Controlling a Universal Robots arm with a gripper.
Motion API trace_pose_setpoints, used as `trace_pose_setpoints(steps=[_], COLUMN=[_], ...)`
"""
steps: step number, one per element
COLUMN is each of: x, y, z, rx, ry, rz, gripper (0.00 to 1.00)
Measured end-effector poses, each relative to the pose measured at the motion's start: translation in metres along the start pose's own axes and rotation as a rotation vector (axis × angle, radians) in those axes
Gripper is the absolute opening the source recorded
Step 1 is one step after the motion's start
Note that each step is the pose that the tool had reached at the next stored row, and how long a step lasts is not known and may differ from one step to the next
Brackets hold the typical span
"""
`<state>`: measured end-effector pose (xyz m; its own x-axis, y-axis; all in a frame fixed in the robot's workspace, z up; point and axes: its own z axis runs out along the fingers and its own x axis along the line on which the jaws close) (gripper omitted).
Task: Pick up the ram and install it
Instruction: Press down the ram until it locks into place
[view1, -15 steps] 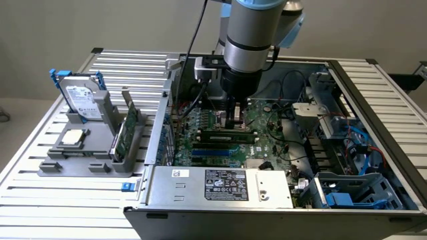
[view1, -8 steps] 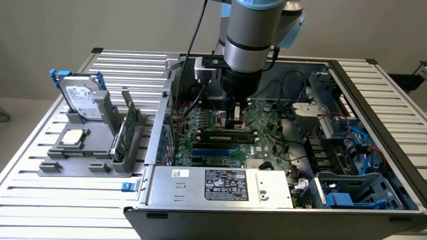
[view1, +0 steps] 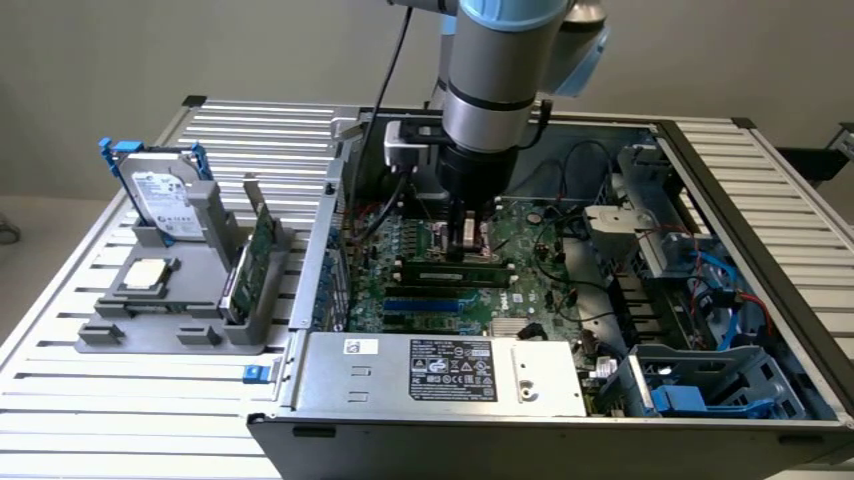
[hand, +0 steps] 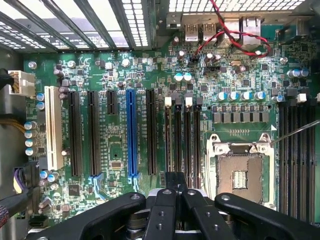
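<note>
Pincer (view1: 470, 238) sits low inside the open PC case (view1: 747, 200), fingers closed together, holding nothing visible. The ram (view1: 457, 272) lies seated in a motherboard slot just below it; case walls crowd both sides.

You'll find the ram (view1: 454, 272) directly under the claw (view1: 470, 245), down on the board inside the case. It's a long, narrow green stick with a row of dark chips along its face. It stands on its long edge, level, running across from the exterior view's left to right. Its top edge meets the claw's tip near the middle, and both ends reach past the claw on either side.
</note>
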<state>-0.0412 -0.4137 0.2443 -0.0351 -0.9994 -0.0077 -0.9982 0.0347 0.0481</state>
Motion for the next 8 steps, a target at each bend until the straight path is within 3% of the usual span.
trace_pose_setpoints(steps=[8], x=[-0.0004], y=[0.0032], z=[0.0117], rx=[-0.0001], ry=[-0.0019], rz=[0.000], gripper=[0.11])
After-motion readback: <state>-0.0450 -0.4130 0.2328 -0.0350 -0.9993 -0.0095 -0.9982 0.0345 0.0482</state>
